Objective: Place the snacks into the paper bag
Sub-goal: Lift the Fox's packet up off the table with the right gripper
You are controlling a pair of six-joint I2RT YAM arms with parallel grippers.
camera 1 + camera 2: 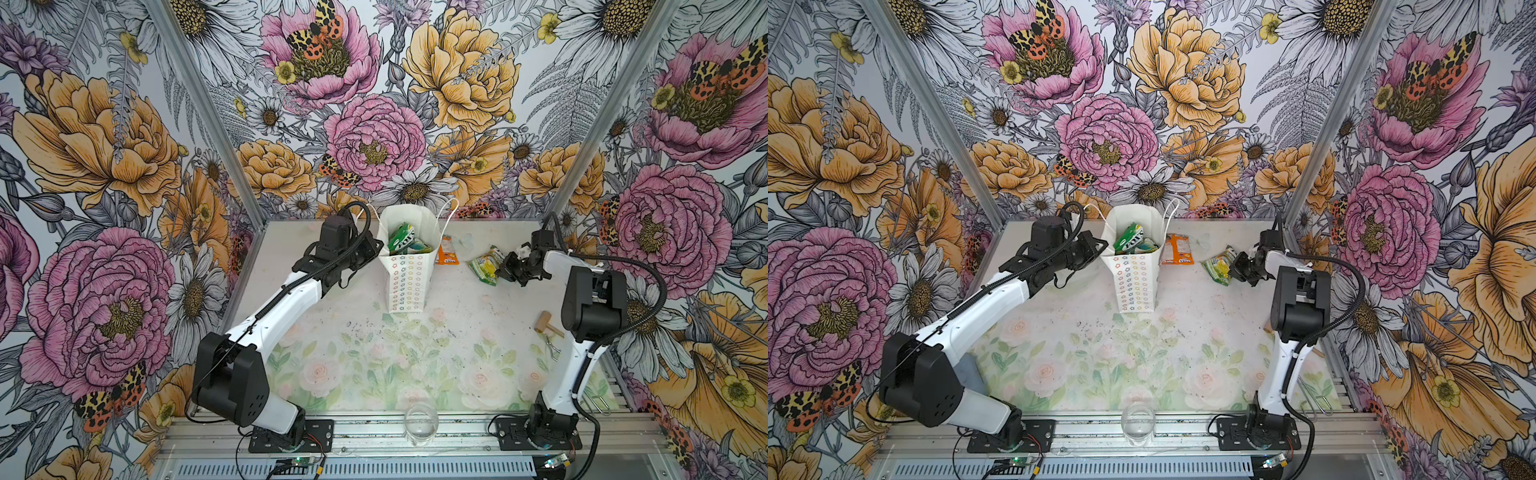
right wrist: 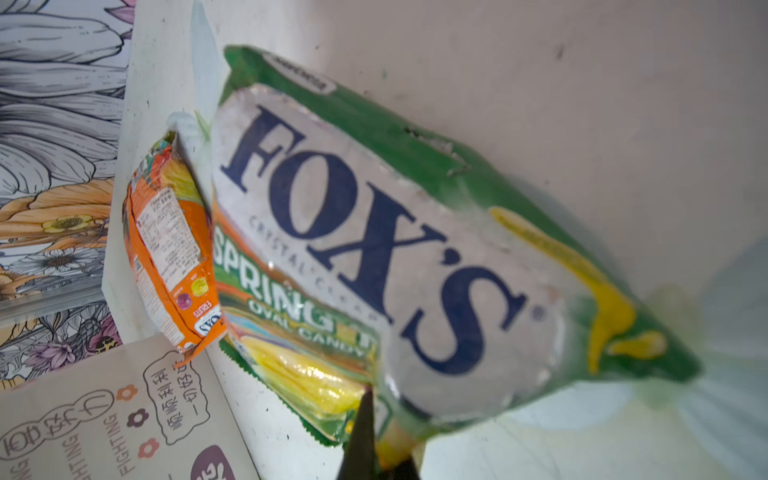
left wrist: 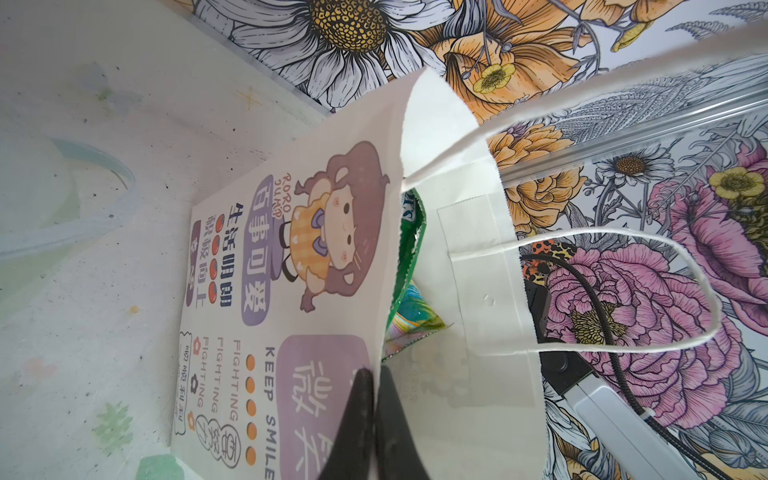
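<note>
Right hand (image 1: 508,269) is closed on one end of the green packet (image 2: 374,232), which sits at 3 o'clock from the paper bag (image 1: 407,286) and well apart from it. You cannot tell whether the packet is clear of the desk (image 1: 457,340). Left hand (image 3: 376,419) is closed on the bag's rim at 9 o'clock, holding the mouth open. Several snacks (image 1: 405,243) sit inside, and an orange packet (image 1: 449,250) lies on the desk just beside the bag at 2 o'clock.

Risks, as judged:
- Your grip takes only the packet's edge, so the glossy film may slip out, or the packet may swing during the carry.
- The mouth is narrow and partly filled. A packet arriving flat may catch the rim or a cord handle (image 3: 623,241) and drop outside.
- A low path may sweep the orange packet aside.
- If you push down hard, the light bag may tip or tear free of the left hand.
</note>
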